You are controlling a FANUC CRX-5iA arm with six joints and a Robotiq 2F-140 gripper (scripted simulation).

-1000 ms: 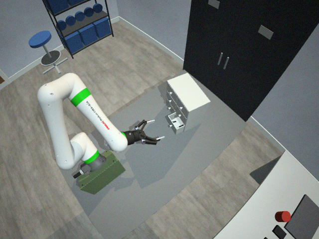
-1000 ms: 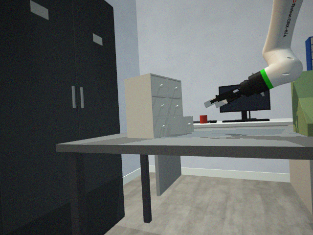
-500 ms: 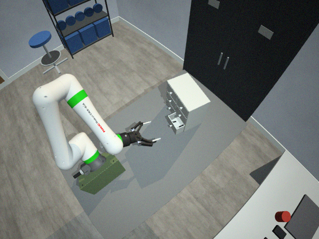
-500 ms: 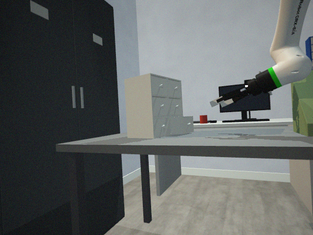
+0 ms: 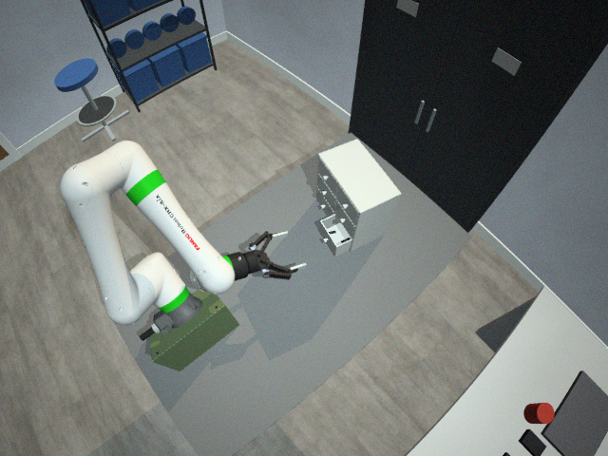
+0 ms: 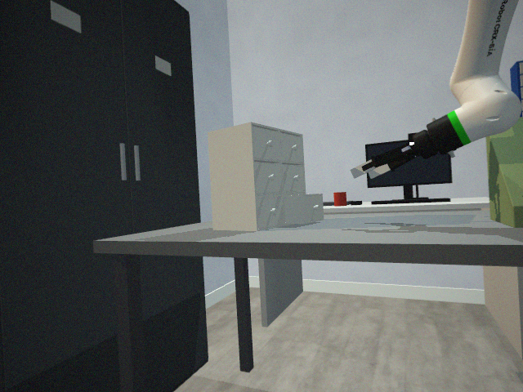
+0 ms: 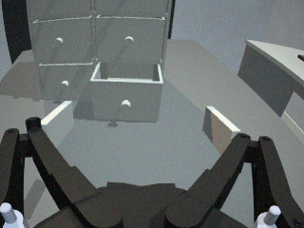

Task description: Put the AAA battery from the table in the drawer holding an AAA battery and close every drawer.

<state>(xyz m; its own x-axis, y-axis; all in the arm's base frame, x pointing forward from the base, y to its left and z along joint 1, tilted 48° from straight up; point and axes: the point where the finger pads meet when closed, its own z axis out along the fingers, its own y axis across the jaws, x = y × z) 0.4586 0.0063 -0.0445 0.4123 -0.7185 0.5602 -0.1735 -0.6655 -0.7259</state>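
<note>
The white chest (image 5: 358, 171) (image 6: 232, 177) (image 7: 109, 35) stands upright on the grey table. Its bottom drawer (image 5: 342, 249) (image 6: 297, 208) (image 7: 142, 102), at the right in the wrist view, is pulled well out and looks level; the other visible drawers look closed. Two small dark battery-like things lie apart in that drawer, one nearer its middle (image 5: 332, 232) and one by its side wall (image 5: 345, 240); their kind is too small to tell. I see no battery on the table. My gripper (image 5: 295, 249) (image 6: 366, 171) (image 7: 139, 116) is wide open and empty, in front of and above the drawer's front.
A tall black cabinet (image 5: 442, 98) (image 6: 63, 189) stands behind the chest. The green base block (image 5: 196, 338) (image 6: 502, 181) is at the table's other end. A separate white desk (image 5: 496, 392) carries a red cup (image 5: 539, 413) (image 6: 340, 198) and a monitor (image 6: 380, 168).
</note>
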